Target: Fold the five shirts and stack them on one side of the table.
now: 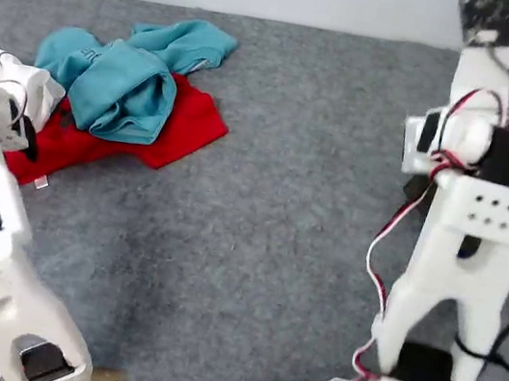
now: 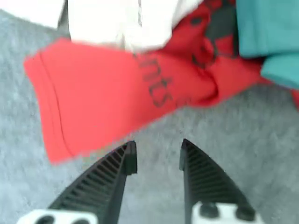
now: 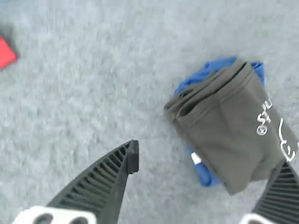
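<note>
Two look done: folded dark grey cotton shirt (image 3: 233, 135) sits on a blue fabric shirt (image 3: 205, 79), right side of the grey felt worktop (image 1: 267, 232). Right hand (image 3: 208, 158) is above the stack, spread wide, empty. Left hand (image 2: 158, 151) is part open, empty, just short of the crumpled red cotton shirt (image 2: 107, 102) at far left. Next: pinch its hem and drag it clear (crumpled teal shirt (image 1: 131, 82) and white shirt (image 2: 121, 23) lie on it, so it'll likely snag).
</note>
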Available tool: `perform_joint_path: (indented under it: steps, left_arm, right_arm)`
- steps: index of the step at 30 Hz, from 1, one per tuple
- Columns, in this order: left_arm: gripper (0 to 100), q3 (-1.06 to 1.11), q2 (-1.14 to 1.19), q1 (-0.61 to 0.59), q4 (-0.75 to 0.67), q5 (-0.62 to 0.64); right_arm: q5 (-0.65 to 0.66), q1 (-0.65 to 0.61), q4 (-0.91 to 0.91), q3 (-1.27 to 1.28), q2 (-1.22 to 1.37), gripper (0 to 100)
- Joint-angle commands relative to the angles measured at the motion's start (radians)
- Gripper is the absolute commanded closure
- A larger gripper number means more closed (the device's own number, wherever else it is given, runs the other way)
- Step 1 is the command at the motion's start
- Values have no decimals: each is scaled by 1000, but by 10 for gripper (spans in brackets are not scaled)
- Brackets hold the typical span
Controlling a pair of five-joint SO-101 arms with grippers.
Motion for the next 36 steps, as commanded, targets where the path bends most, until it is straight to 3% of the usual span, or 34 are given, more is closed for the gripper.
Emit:
perform_joint_path:
  steps: [1, 4, 10, 16, 21, 28, 36]
  left_arm:
    - [833, -127, 95, -11, 28, -129]
    - [826, -122, 187, -14, 26, -199]
    - [834, -222, 361, -21, 25, -201]
    - [985, -268, 411, -14, 26, -199]
    - [987, -274, 405, -14, 28, -199]
    - [987, -180, 158, 77, 28, -199]
    - [987, 147, -334, 341, 28, -204]
  right_arm:
    - [71, -7, 38, 80, -110, 578]
    - [87, -4, 38, 147, -168, 578]
    - [87, -10, 36, 293, -249, 578]
    - [89, -5, 36, 402, -295, 578]
    - [89, -12, 31, 446, -326, 578]
    - [89, -12, 33, 446, -329, 578]
    - [89, -12, 36, 446, -329, 578]
